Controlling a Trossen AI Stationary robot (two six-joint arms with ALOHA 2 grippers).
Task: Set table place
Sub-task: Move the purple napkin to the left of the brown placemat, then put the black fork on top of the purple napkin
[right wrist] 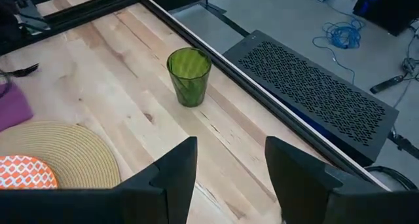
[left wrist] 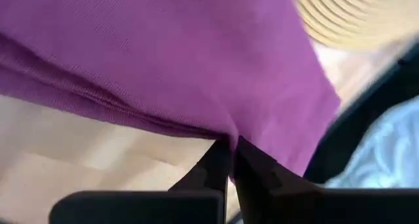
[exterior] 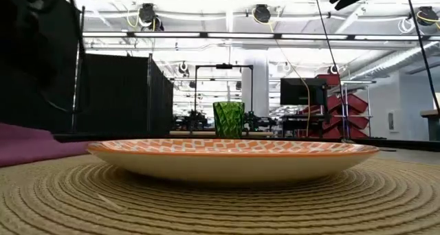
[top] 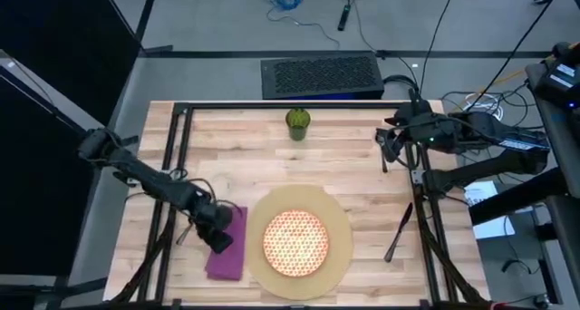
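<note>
Directly under the left claw, fingers pinched on its edge, lay the purple cloth napkin, long axis running front-to-back beside the round tan mat. Right claw waited wide open, well apart on the desk.

Desk: mat lay at the near edge, about midway across, with the plate on it. Napkin lay just beside the mat, on its left-arm side; my left hand sat over the napkin's outer edge, fingers pinched on the cloth. Knife lay on the mat's right-arm side, apart from it. Cup stood upright near the far edge, behind the plate. My right hand hung over the far right part, fingers spread, cup well apart from it.
</note>
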